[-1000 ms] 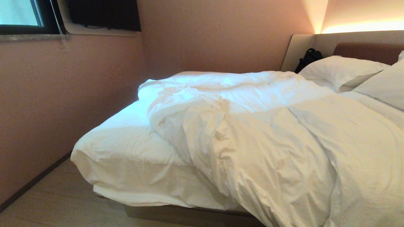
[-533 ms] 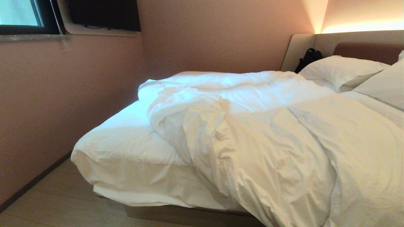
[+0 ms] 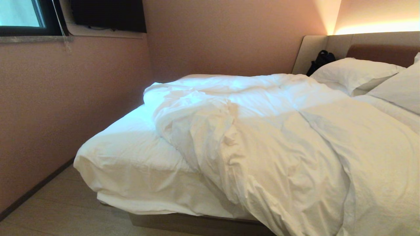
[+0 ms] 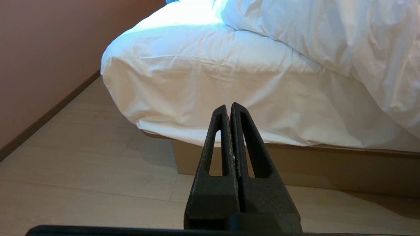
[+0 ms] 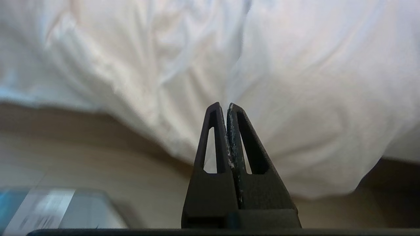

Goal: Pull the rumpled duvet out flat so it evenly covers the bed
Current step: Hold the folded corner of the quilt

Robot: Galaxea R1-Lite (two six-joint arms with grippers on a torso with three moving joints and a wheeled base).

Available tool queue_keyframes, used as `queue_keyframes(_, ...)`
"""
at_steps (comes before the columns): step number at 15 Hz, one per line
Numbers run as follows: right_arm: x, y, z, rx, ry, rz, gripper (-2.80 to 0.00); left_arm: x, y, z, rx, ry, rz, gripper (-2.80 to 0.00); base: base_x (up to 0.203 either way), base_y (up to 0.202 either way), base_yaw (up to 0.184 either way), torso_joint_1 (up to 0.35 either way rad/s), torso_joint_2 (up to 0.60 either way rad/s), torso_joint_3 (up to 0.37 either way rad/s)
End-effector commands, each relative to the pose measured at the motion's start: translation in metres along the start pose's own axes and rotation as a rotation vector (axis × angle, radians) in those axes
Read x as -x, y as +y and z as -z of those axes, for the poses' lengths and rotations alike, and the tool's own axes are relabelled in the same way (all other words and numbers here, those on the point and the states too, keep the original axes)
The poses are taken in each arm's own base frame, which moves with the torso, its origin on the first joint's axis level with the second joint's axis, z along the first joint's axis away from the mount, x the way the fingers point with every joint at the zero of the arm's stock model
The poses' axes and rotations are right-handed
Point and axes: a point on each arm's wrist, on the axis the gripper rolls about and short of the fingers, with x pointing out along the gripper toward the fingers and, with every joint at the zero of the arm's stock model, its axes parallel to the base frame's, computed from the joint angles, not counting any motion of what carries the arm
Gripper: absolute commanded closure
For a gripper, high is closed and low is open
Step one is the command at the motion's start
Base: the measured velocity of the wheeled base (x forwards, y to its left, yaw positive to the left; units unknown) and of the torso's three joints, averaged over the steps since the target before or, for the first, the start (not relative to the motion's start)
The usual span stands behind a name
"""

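The puffy white duvet (image 3: 279, 137) lies rumpled across the bed (image 3: 197, 223), bunched toward the pillows and spilling over the near side, with the sheeted foot corner bare. Neither arm shows in the head view. My left gripper (image 4: 228, 106) is shut and empty, low above the floor, facing the bare mattress corner (image 4: 157, 75) and the duvet (image 4: 344, 39) beyond. My right gripper (image 5: 223, 105) is shut and empty too, pointing at the hanging duvet (image 5: 295, 98) from a short way off.
A pink wall (image 3: 49, 114) runs close along the bed's foot, leaving a narrow floor strip (image 3: 49, 209). Two pillows (image 3: 354, 73) and a black bag (image 3: 320, 60) sit by the headboard (image 3: 380, 49). A pale box-like thing (image 5: 55, 209) lies on the floor near my right gripper.
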Motion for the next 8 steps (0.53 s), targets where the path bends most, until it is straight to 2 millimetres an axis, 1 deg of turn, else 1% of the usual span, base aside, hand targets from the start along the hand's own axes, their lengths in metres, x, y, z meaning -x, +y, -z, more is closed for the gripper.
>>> queue_keyframes(1,-0.006,-0.001,-0.007,-0.003,-0.157,0.033,0.00,0.000,0.000,0.000,-0.003,0.000,0.000,0.00,0.000,0.000,0.000,0.000,0.00,0.000)
queue_keyframes(3,-0.013,0.001,0.005,-0.002,-0.138,0.016,0.00,0.000,0.000,0.000,-0.003,0.000,0.000,0.00,0.000,0.000,0.000,0.000,0.00,0.000)
queue_keyframes(5,-0.015,0.003,0.009,-0.011,-0.129,-0.038,0.00,0.000,0.000,0.000,-0.003,0.000,0.000,0.00,0.000,0.000,0.000,0.000,0.00,0.000)
queue_keyframes(6,-0.016,0.003,0.013,-0.017,-0.121,-0.044,0.00,0.000,0.000,0.000,-0.004,0.000,0.000,0.00,0.000,0.000,0.000,0.000,0.00,0.000)
queue_keyframes(8,-0.016,0.003,0.013,-0.039,-0.121,-0.042,0.00,0.000,0.000,0.000,-0.003,-0.002,0.000,0.00,0.000,0.000,0.000,0.000,0.00,0.000)
